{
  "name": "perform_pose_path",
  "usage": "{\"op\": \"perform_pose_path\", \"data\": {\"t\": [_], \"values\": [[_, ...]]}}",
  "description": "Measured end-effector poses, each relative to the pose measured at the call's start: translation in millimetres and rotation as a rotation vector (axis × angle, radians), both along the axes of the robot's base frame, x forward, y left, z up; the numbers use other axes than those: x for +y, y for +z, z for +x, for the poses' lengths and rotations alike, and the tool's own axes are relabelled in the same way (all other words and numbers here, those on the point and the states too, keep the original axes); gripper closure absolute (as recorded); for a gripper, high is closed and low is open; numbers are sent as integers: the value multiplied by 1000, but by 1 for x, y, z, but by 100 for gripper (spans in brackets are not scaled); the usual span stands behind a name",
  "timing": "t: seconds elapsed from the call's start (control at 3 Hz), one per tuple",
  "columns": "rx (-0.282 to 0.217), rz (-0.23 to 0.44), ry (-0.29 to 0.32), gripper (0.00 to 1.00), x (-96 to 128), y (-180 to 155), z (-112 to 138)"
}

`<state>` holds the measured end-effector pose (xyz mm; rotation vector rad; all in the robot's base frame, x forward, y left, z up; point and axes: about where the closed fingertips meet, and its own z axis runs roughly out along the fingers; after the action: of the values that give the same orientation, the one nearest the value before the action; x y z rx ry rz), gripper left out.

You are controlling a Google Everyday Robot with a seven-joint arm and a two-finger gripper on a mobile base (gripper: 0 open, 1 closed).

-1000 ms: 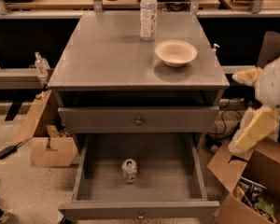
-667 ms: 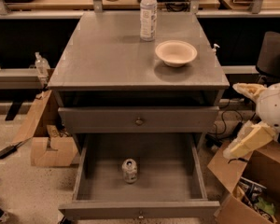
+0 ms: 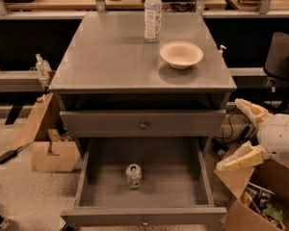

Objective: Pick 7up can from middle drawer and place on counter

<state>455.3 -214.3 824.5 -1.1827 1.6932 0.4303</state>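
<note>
The 7up can (image 3: 133, 175) stands upright on the floor of the open middle drawer (image 3: 94, 186), near its middle, slightly left. The counter (image 3: 111, 57) is the grey top of the cabinet above it. My gripper (image 3: 238, 134) is at the right edge of the view, outside the drawer's right wall and level with the drawer front above. Its two pale fingers (image 3: 242, 159) are spread apart and hold nothing. It is well to the right of the can.
A tall clear bottle (image 3: 152, 13) and a white bowl (image 3: 181, 55) stand on the counter's far right part. The closed upper drawer (image 3: 143, 124) overhangs the drawer's back. Cardboard boxes (image 3: 260, 196) sit at right, another box (image 3: 53, 148) at left.
My gripper has moved down and to the left, away from the counter's edge, to beside the open drawer. The can, bottle and bowl have not moved.
</note>
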Motion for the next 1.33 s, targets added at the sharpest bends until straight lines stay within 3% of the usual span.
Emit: {"op": "perform_pose_path", "data": {"t": [0.33, 0.67, 1.0, 1.33], "values": [[1, -1, 0, 0, 0, 0, 0], [28, 16, 23, 0, 19, -26, 9], [56, 73, 73, 0, 59, -80, 19], [63, 162, 131, 0, 102, -155, 31]]}}
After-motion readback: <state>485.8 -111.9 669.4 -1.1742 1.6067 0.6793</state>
